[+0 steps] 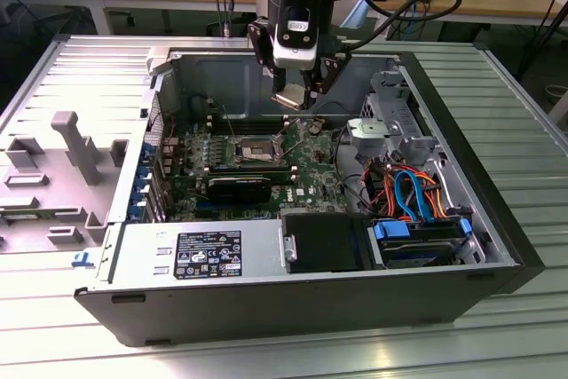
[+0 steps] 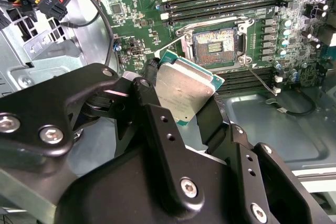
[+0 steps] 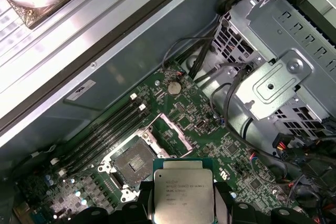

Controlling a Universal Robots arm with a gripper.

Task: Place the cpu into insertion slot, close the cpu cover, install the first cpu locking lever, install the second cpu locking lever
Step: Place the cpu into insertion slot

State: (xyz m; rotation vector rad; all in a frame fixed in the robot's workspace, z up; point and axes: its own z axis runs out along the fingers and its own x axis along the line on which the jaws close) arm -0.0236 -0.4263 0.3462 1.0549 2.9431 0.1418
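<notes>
Silvery cpu [image 2: 184,90] in claw [image 1: 297,95], near insertion slot [image 2: 215,45]

Small square cpu [image 2: 184,90], silvery-tan face, held tilted in the air above the green circuit board [image 2: 131,3]. Nearby, the square insertion slot [image 2: 215,45] lies uncovered, dark centre exposed, its cpu cover [image 3: 170,129] swung up.

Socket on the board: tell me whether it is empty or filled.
Empty. The socket shows its bare dark centre in the second wrist view, and the hand holds the chip above it.
</notes>
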